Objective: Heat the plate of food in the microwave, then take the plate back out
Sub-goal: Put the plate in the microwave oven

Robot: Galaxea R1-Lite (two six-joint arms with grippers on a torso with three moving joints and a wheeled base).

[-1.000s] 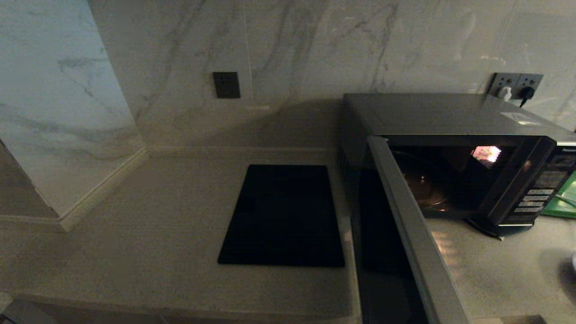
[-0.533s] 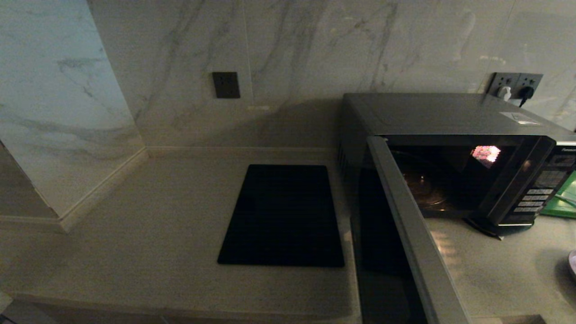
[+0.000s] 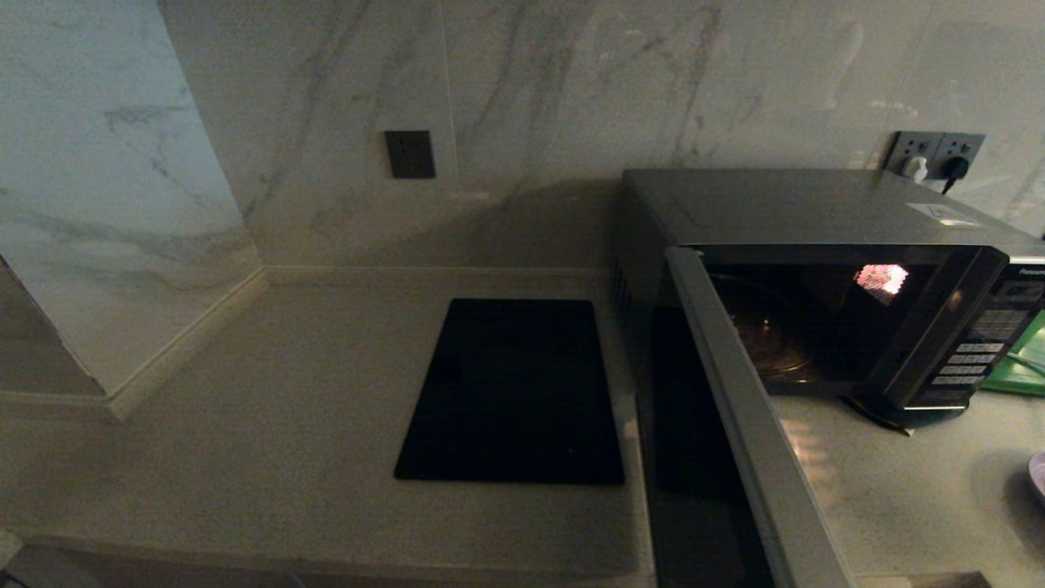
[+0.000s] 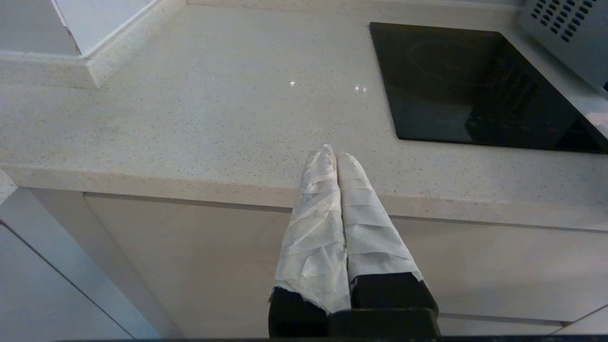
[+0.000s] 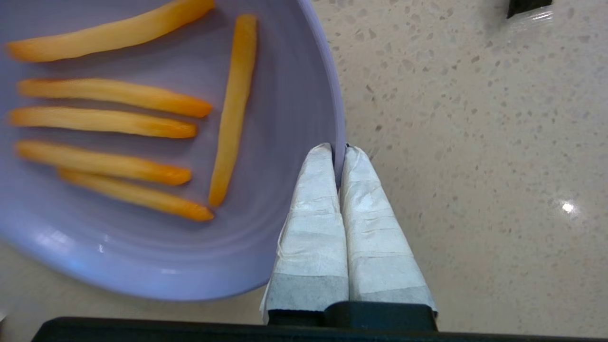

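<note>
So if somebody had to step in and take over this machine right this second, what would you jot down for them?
Right pincer: shut on the rim of the small round lilac plate of orange food sticks, over the speckled counter.
Left pincer: shut, empty, parked at the counter's front edge.
Large dark grey microwave: door swung open, chamber empty; the plate shows only at the head view's right edge, on the counter side.
Done: door open, plate gripped.
Left: put the plate inside, close the door, heat, reopen, take it out.
</note>
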